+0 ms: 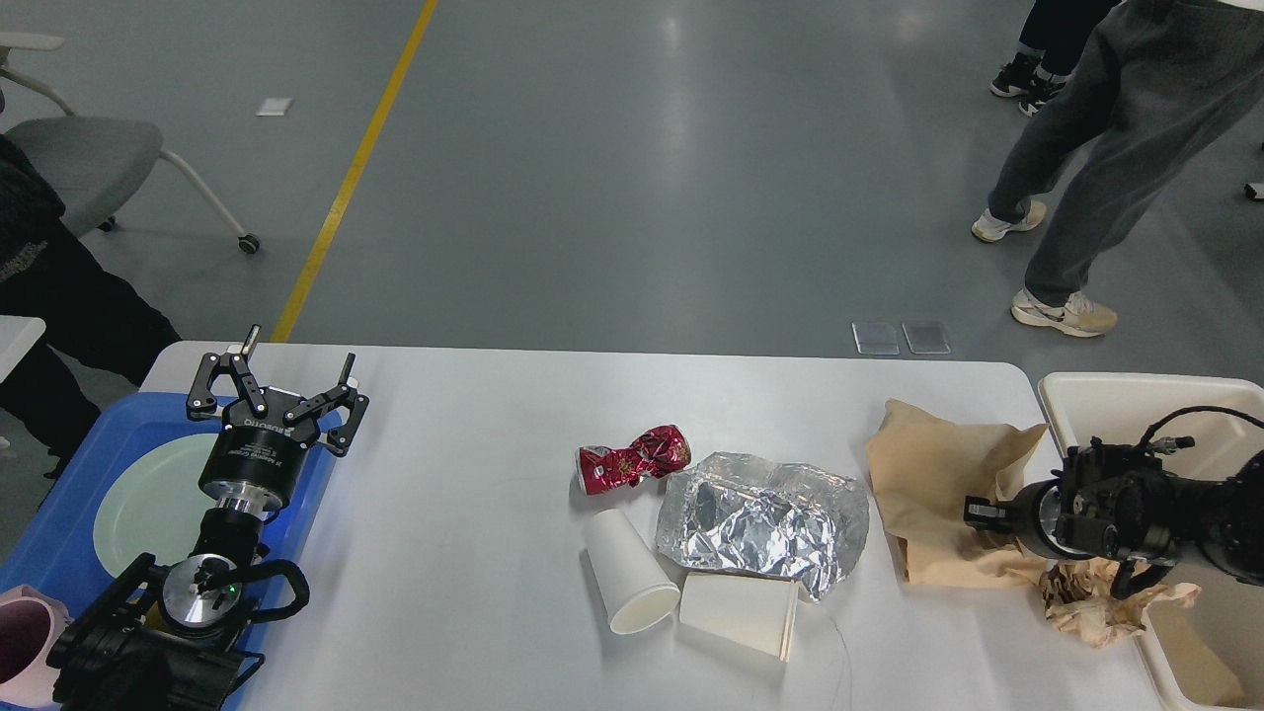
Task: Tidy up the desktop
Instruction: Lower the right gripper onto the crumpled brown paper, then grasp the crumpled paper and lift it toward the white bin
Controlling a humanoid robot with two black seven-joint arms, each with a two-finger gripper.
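One large white rectangular desk with rounded corners is filling the lower part of the head view, carrying: one crushed red metal can; two white paper cups lying on their sides, one round-mouthed and one flattened, touching each other; one crumpled sheet of silver foil sitting between the can and the flattened cup; one creased brown paper bag lying near the right edge; one wad of crumpled brown paper resting partly over the rim of one cream plastic bin at the right. One blue plastic tray is sitting at the left edge, holding one pale green round plate; one pink cup is showing at the lower left corner. Two black claws are counting in: the left claw is standing over the desk's left edge beside the tray with its fingers spread apart and nothing between them; the right claw is reaching in over the desk's right edge, lying against the brown paper bag, and whether its fingers are apart or together cannot be told.
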